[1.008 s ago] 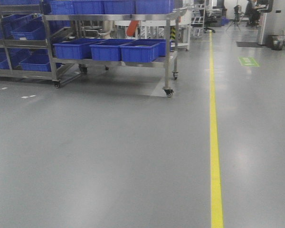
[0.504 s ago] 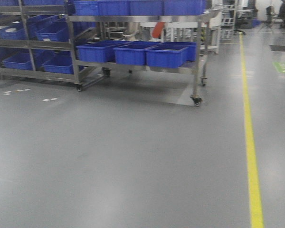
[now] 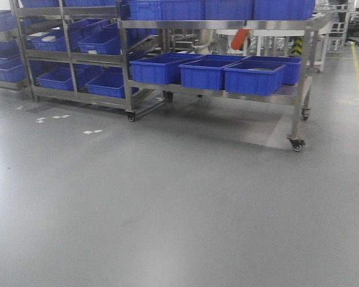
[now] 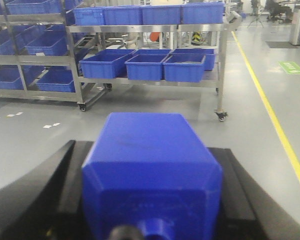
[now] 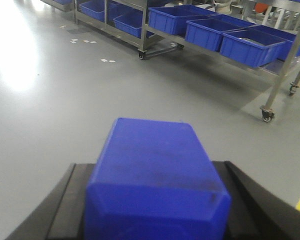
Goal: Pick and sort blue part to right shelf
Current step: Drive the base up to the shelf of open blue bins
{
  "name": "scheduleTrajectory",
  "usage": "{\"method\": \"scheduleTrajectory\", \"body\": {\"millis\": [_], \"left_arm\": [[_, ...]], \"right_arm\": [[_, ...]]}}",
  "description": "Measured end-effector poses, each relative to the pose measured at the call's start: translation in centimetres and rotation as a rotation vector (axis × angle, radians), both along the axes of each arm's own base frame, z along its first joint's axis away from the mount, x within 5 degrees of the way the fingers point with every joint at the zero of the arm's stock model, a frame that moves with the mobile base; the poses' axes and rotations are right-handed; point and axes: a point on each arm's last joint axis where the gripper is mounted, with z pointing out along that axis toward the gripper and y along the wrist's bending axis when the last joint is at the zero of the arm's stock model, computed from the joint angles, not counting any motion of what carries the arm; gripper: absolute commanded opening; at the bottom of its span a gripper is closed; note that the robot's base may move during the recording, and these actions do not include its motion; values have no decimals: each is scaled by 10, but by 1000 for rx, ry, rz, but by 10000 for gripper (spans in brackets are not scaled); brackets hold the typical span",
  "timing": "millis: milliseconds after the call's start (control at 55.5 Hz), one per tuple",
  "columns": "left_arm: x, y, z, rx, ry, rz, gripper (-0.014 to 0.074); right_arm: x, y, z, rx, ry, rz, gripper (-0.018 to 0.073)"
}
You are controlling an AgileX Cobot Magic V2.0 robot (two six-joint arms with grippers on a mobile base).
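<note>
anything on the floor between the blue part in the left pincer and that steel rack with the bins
Nothing visible: only bare grey floor with a few white tape marks lies between the blue part, held in the left pincer, and the wheeled rack.

I see open grey floor (image 3: 167,209) ahead, barred at the far side by a wheeled steel rack (image 3: 215,24) of blue bins (image 3: 254,78) and shelving (image 3: 64,57) left of it.
</note>
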Motion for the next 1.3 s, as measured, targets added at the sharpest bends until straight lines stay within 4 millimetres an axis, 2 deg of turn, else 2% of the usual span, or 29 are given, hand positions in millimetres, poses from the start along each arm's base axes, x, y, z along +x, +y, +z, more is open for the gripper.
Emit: {"method": "scheduleTrajectory", "body": {"millis": [1297], "left_arm": [[0,0,0,0,0,0,262]], "right_arm": [[0,0,0,1,0,1,197]]}}
